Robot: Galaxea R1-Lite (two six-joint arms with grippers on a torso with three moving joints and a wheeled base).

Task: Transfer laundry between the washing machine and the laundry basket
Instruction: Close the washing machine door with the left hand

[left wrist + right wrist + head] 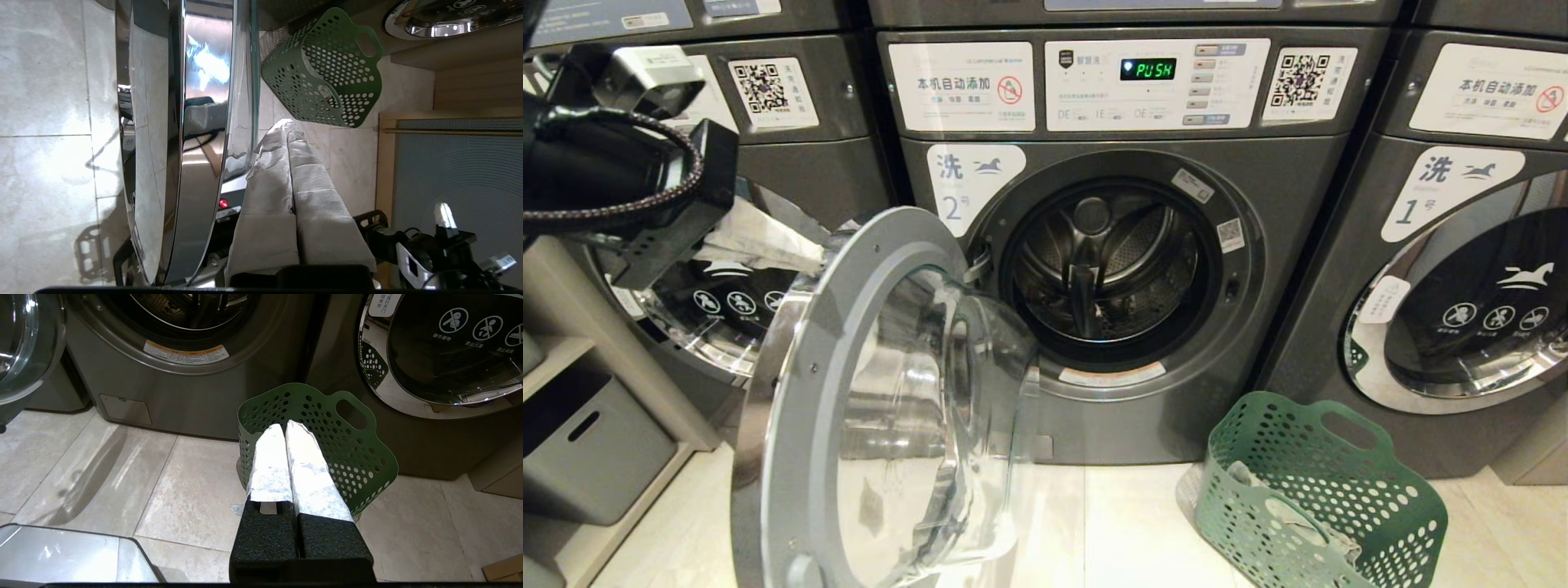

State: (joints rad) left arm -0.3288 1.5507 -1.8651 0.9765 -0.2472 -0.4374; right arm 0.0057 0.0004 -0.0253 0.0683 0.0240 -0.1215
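**Open door stands in the left arm's way**

The washing machine (1127,269) marked 2 has its glass door (882,408) swung wide, and the left claw (286,134) sits just beside that door's rim, fingers pressed together and holding nothing. A careless swing from there could knock the door or scrape its glass.

The laundry (1298,514) looks to lie in the green laundry basket (1339,457) on the floor to the right of the open washer; the drum (1107,265) seems nearly bare. To reach the basket, the left arm has to get round the door.

The right claw (288,433), also closed and empty, points toward the basket from well short of it. The washer marked 1 (1462,269) crowds the basket's far side, and grey bins (584,445) sit on the shelves at left.
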